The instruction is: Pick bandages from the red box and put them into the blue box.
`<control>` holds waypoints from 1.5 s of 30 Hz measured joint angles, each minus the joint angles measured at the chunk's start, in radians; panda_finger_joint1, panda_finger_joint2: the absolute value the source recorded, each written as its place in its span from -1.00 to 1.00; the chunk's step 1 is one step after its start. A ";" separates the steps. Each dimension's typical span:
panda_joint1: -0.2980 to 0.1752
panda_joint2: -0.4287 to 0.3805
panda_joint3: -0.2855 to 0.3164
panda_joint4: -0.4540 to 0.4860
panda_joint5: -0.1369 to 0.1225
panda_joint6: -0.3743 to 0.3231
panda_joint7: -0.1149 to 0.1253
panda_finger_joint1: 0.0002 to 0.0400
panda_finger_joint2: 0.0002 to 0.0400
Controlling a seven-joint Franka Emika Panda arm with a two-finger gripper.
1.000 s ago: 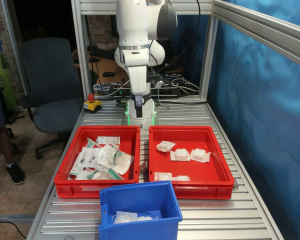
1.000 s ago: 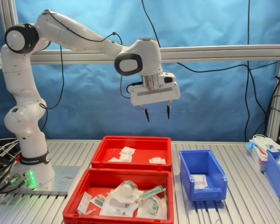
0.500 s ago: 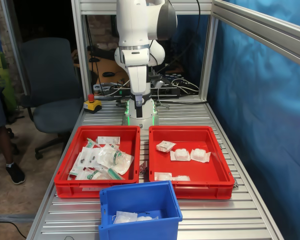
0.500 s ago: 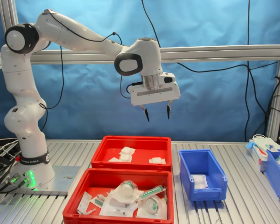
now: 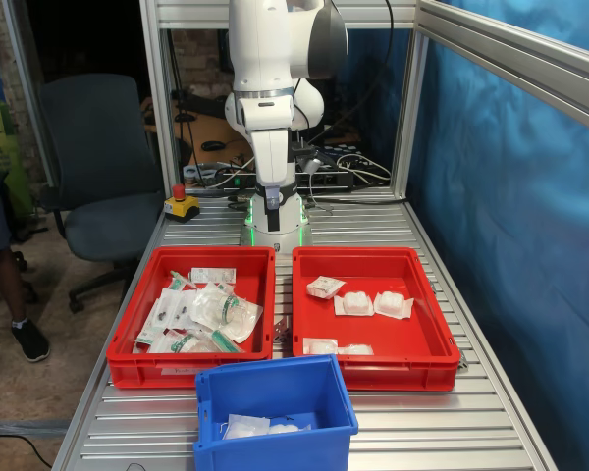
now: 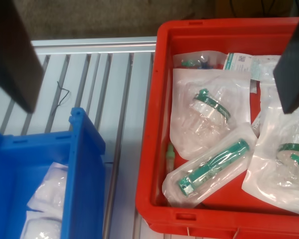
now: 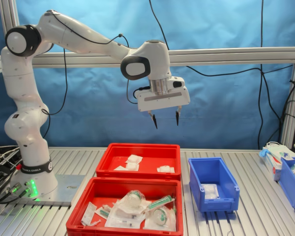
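My gripper (image 7: 165,123) hangs open and empty, high above the two red trays in the second exterior view; it is in front of the arm's base in the first exterior view. The bandages (image 5: 371,304) lie in the red tray (image 5: 373,256) on the first exterior view's right, the far tray (image 7: 137,146) in the second exterior view. The blue box (image 5: 275,378) stands at the table's front and holds some bandages (image 5: 260,426). It also shows in the second exterior view (image 7: 219,202). In the wrist view my dark fingers (image 6: 12,55) frame the blue box (image 6: 84,179) and the other red tray (image 6: 154,149).
The other red tray (image 5: 191,368) holds bagged syringes and green-and-clear parts (image 6: 214,164). A second blue bin (image 7: 291,182) and a white box (image 7: 274,156) stand at the second exterior view's right. An emergency stop button (image 5: 180,203) sits near the arm's base (image 5: 275,231). Frame posts edge the table.
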 joint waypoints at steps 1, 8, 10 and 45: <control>0.000 0.000 0.000 0.000 0.000 0.000 0.000 1.00 1.00; 0.001 0.000 0.000 -0.005 0.000 0.000 0.000 1.00 1.00; 0.002 0.000 0.000 -0.007 0.000 0.000 0.000 1.00 1.00; 0.107 0.001 0.002 -0.222 0.000 0.128 0.064 1.00 1.00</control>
